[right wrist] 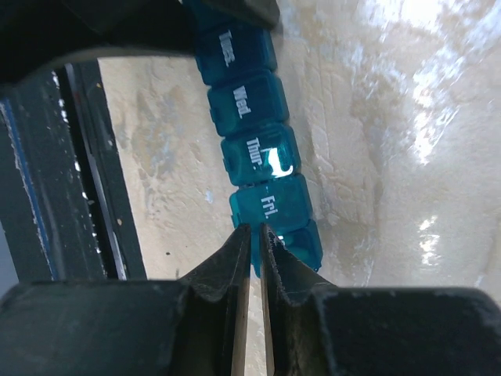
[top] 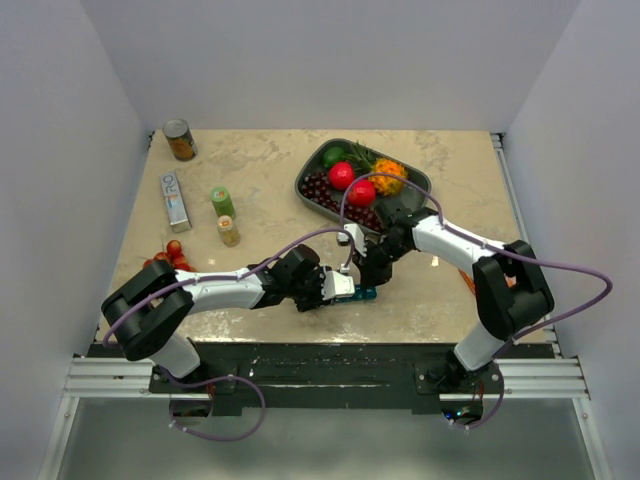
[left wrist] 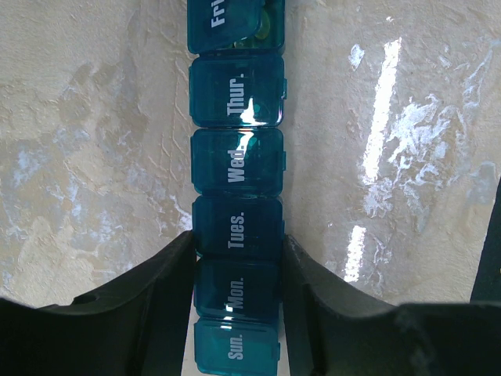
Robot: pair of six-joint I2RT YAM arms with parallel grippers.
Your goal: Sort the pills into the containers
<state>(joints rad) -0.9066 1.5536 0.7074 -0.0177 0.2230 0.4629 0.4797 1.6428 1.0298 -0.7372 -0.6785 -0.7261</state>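
Marbled beige tabletop (top: 270, 170) carries the teal pill organiser (left wrist: 237, 164), lower centre in the overhead view. The left gripper (left wrist: 237, 244) clamps its sides at the Tues. and Mon. cells. The right gripper (right wrist: 256, 235), jaws almost together, meets the Fri. lid's edge; whether it pinches it is unclear.

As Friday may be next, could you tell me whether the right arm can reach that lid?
Probably yes: the right gripper sits at the Fri. lid edge, nothing between; the left gripper clamps the organiser around Mon./Tues.
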